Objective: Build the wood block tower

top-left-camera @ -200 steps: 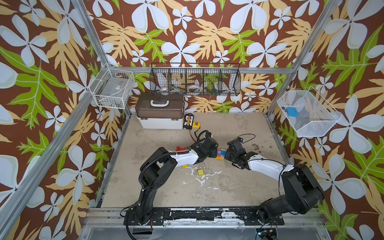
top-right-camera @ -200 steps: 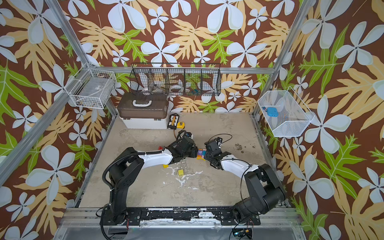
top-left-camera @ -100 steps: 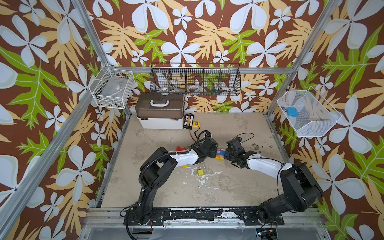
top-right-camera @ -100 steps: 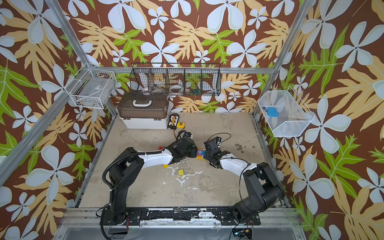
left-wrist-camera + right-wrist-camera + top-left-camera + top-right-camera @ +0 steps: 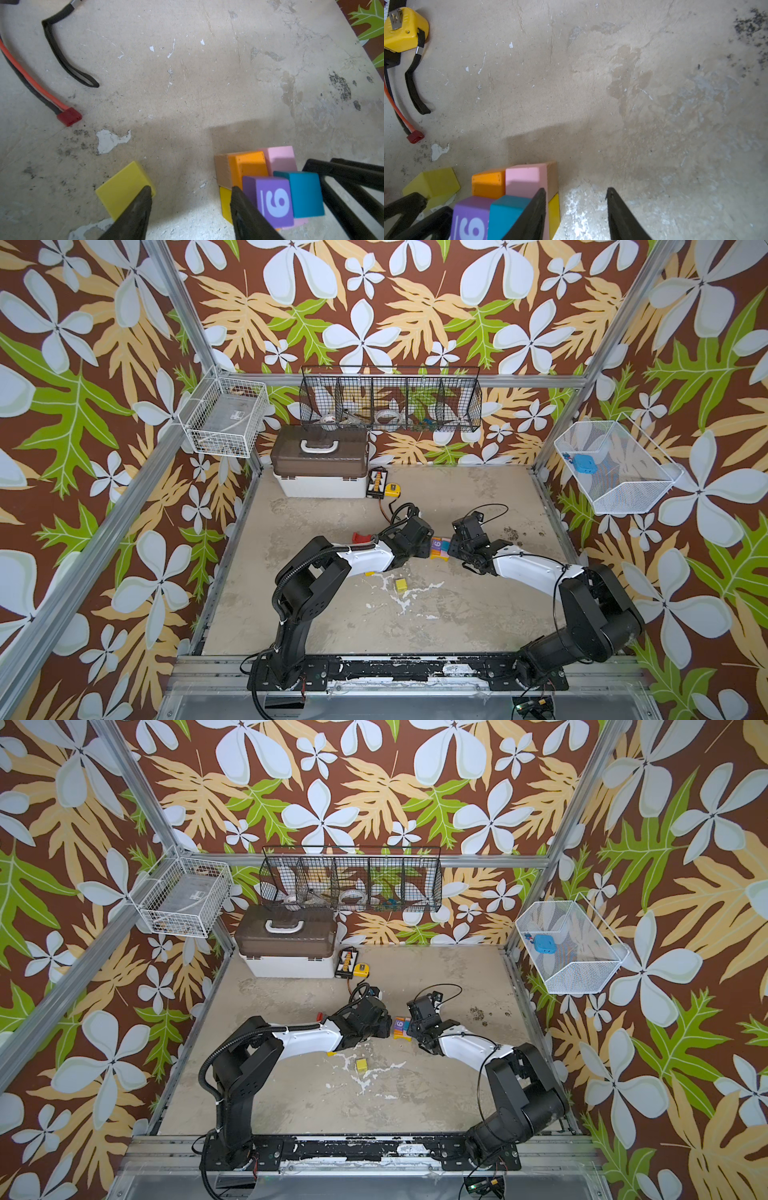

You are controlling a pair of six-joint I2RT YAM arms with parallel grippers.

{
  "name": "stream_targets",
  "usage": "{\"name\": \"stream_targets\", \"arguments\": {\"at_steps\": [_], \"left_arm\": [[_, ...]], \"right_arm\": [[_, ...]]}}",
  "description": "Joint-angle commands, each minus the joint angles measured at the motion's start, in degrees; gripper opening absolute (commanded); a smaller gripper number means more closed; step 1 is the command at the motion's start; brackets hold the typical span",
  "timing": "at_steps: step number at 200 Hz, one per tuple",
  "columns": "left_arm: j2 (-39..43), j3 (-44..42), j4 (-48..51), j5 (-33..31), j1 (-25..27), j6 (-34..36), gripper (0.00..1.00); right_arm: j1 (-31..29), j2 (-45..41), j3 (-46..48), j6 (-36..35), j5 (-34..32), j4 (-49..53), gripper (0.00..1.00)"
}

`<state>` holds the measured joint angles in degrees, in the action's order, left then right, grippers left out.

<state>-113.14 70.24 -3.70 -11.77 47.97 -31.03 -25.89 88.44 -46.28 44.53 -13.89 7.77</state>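
The right hand (image 5: 576,190) has edged in beside the low tower of painted wooden blocks (image 5: 439,548) mid-worktop (image 5: 332,614). Its jaws are half apart and empty. The left hand (image 5: 190,188), also parted and empty, has drawn back slightly from the purple "9" cube (image 5: 274,203). They are probably squaring the stack before adding blocks.

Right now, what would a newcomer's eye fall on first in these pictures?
The small multicoloured wooden block stack in the middle of the tan tabletop, topped by a purple cube with a white 9 beside a teal cube. The left gripper and right gripper flank it, both open. A loose yellow cube lies apart.
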Motion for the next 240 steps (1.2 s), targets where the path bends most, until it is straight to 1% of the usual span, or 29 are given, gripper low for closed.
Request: {"name": "stream_targets", "arguments": {"at_steps": [1, 75, 240], "left_arm": [[0.5, -0.1, -0.9, 0.9, 0.1, -0.8, 0.63], [0.9, -0.8, -1.7, 3.2, 0.2, -1.6, 0.61], [1.5, -1.3, -2.0, 3.0, 0.2, -2.0, 0.61]], "right_arm": [[0.0, 0.6, -0.8, -0.8, -0.9, 0.8, 0.49], [0.0, 0.8, -1.2, -1.0, -1.3, 1.1, 0.48], [0.0, 1.7, -2.7, -1.6, -2.5, 2.6, 0.49]]}}
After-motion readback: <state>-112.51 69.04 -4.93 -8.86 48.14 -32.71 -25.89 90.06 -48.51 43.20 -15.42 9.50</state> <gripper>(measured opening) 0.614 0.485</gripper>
